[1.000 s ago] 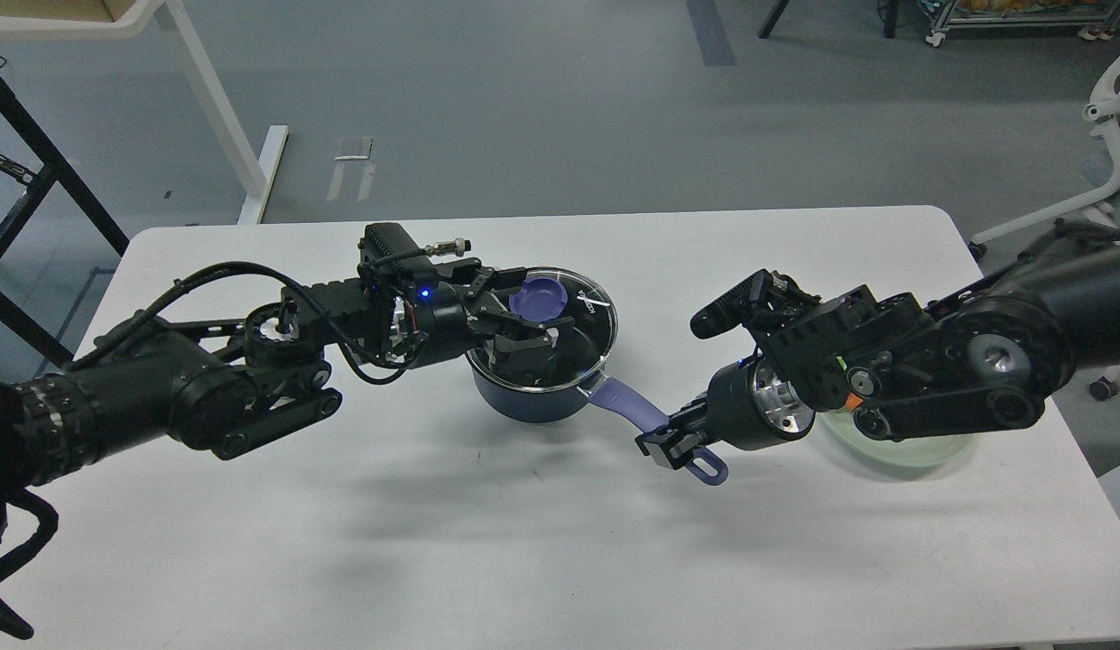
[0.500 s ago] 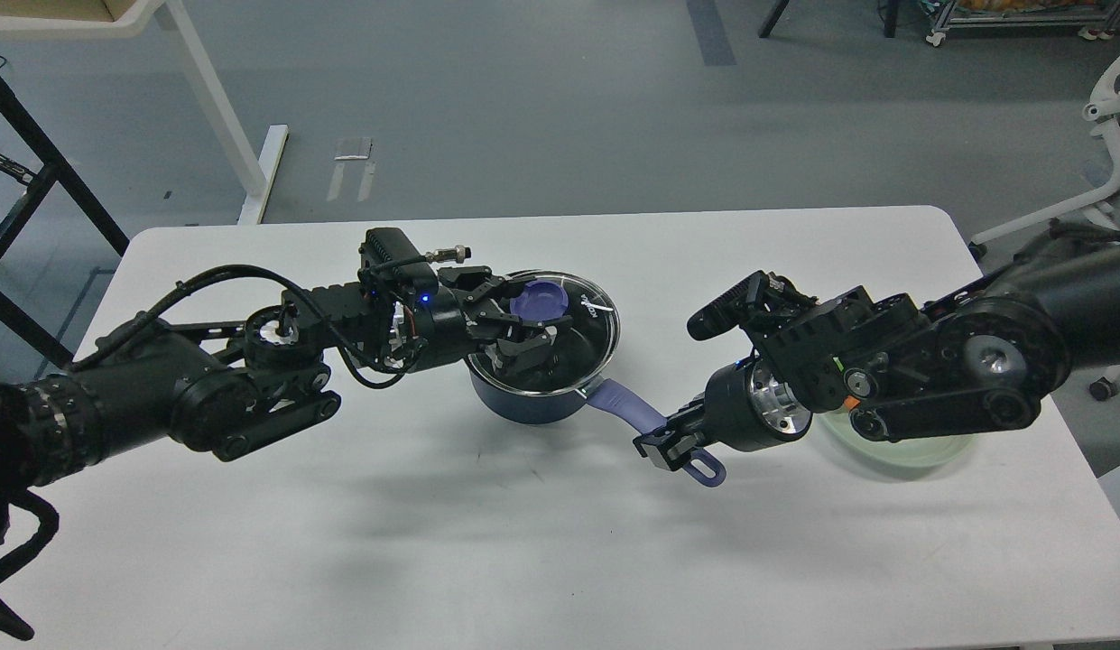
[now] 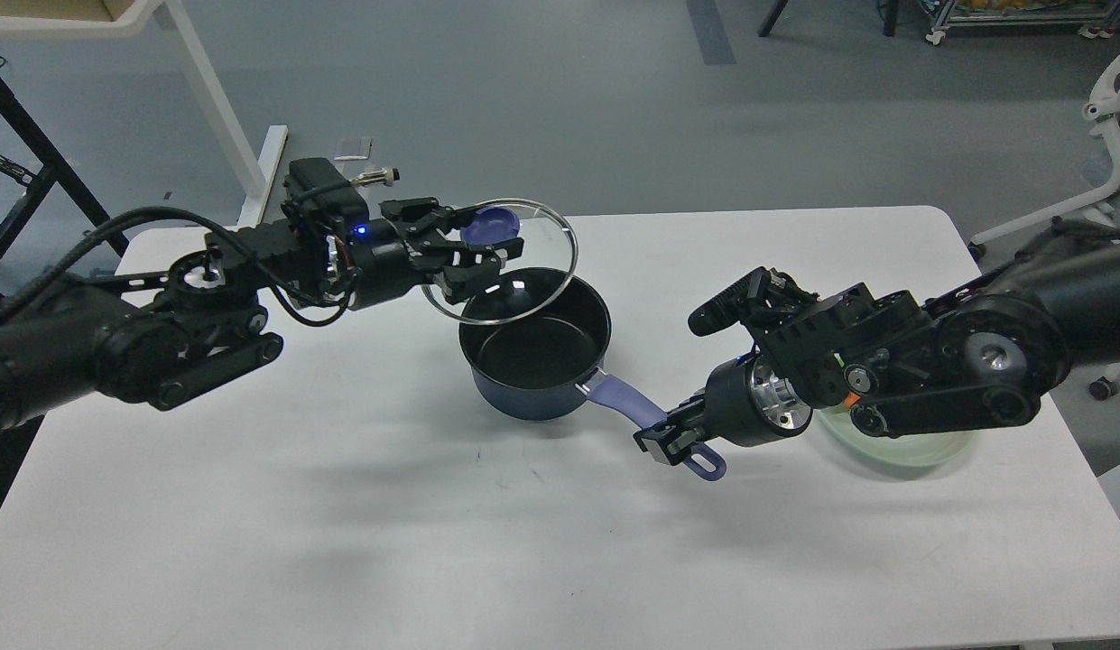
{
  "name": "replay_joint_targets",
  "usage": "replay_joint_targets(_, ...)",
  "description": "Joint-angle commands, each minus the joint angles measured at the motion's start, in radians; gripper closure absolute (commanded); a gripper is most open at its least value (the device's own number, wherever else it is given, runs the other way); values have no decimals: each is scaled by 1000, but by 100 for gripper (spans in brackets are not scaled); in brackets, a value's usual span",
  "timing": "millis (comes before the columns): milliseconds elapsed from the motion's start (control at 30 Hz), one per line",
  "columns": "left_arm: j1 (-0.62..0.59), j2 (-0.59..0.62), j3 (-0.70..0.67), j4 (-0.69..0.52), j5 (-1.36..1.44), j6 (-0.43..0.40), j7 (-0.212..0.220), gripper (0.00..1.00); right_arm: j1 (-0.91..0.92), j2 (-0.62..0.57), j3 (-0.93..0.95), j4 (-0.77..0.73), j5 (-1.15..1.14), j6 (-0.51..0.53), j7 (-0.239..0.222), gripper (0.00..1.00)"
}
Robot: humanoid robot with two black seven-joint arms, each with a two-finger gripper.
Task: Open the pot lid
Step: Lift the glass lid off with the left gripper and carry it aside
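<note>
The left gripper [image 3: 476, 244] pinches the purple knob [image 3: 490, 223] of the glass lid [image 3: 510, 271], holding it tilted above the pot's [image 3: 535, 357] far-left rim so the dark inside lies open. The right gripper [image 3: 670, 441] clamps the pot's purple handle [image 3: 624, 404], likely to keep the pot steady on the table [image 3: 343, 506]. A second ago the lid sat flat on the pot; now it has risen and swung left, while the pot has barely moved.

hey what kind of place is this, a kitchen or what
Probably a robotics lab, not a kitchen: a plain white table on grey floor, a wheeled equipment rack behind, and an office chair base at right.
</note>
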Motion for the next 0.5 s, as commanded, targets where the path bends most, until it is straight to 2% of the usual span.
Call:
replay_joint_targets(0, 8, 124, 15, -1, -10, -1, -15, 56, 0, -1, 0, 0, 0, 0, 0, 82)
replay_joint_targets(133, 68, 257, 44, 8, -15, -1, -15, 56, 0, 1, 2, 0, 0, 0, 0, 82)
replay_joint_targets(233, 143, 313, 59, 22, -15, 6, -15, 56, 0, 4, 2, 0, 0, 0, 0, 82)
replay_joint_targets(300, 194, 319, 58, 60, -16, 26, -15, 55, 0, 4, 2, -1, 0, 0, 0, 82)
replay_joint_targets(467, 292, 287, 58, 241, -28, 102, -15, 55, 0, 6, 2, -1, 0, 0, 0, 82)
